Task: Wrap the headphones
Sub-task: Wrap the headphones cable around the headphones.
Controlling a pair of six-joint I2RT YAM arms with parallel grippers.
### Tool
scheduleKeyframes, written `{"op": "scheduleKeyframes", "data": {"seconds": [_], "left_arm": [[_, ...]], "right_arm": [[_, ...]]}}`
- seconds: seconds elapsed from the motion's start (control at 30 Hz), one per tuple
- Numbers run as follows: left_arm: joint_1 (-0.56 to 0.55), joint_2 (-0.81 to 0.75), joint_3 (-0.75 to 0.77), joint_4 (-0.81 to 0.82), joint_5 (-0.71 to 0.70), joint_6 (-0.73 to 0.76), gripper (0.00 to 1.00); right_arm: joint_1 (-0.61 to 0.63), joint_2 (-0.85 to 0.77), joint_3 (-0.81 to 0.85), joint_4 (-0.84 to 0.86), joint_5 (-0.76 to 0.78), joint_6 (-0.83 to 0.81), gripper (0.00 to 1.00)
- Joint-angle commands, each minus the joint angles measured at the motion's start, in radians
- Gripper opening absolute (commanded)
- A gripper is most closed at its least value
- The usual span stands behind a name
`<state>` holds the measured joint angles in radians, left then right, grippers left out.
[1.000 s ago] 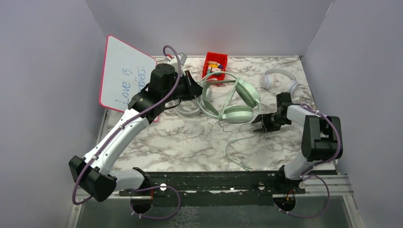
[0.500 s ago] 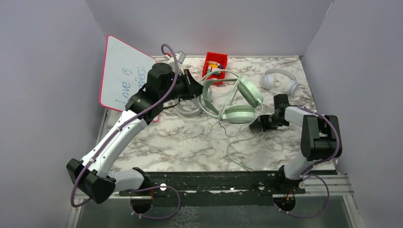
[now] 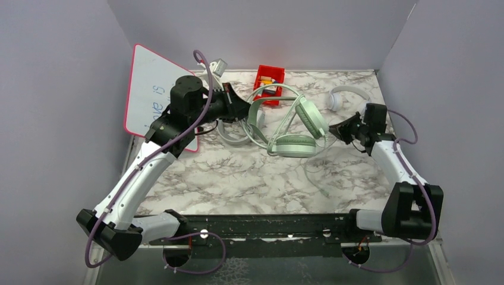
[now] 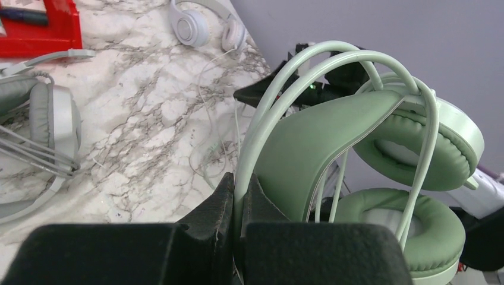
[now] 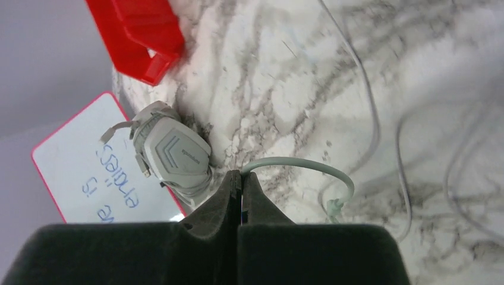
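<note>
My left gripper (image 3: pixel 242 110) (image 4: pixel 241 185) is shut on the thin headband wire of the mint-green headphones (image 3: pixel 297 129) (image 4: pixel 321 139) and holds them up off the marble table (image 3: pixel 238 178), ear cups hanging to the right. At the back right, my right gripper (image 3: pixel 334 127) (image 5: pixel 241 178) is shut on their mint-green cable (image 5: pixel 309 164), which arcs out from the fingertips to a small knot. Grey-white headphones (image 3: pixel 235 138) (image 4: pixel 41 116) (image 5: pixel 175 153) lie under my left wrist. The small white headphones (image 3: pixel 347 97) (image 4: pixel 196 24) rest at the back right.
A red bin (image 3: pixel 268 83) (image 4: pixel 35 32) (image 5: pixel 142 32) stands at the back centre. A pink-framed whiteboard (image 3: pixel 148 95) (image 5: pixel 77 172) leans on the left wall. Thin pale cable loops (image 3: pixel 315 175) (image 5: pixel 371 119) lie on the table. Grey walls close three sides.
My right gripper shut on the mint-green cable and swung up and back toward the right rear. My left arm drew the green headphones slightly higher.
</note>
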<state>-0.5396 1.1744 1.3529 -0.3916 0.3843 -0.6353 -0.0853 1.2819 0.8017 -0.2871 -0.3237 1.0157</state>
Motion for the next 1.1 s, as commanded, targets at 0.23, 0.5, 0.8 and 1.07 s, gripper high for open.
{"op": "scheduleKeyframes", "data": {"seconds": [0.23,0.5,0.8,1.07], "left_arm": [[0.003,-0.069,-0.042,-0.022,0.172,0.117,0.00],[0.000,-0.107,-0.173,-0.082,0.007,0.245,0.00],[-0.018,0.019,-0.131,-0.081,-0.169,0.337,0.00],[-0.040,0.104,-0.082,-0.067,-0.282,0.372,0.00]], "right_arm": [[-0.044,0.140,0.360,0.156,-0.233,-0.370,0.00],[-0.050,0.168,0.567,0.154,-0.336,-0.334,0.00],[-0.037,0.171,0.669,0.179,-0.506,-0.250,0.00],[0.009,0.194,0.745,0.134,-0.555,-0.252,0.00]]}}
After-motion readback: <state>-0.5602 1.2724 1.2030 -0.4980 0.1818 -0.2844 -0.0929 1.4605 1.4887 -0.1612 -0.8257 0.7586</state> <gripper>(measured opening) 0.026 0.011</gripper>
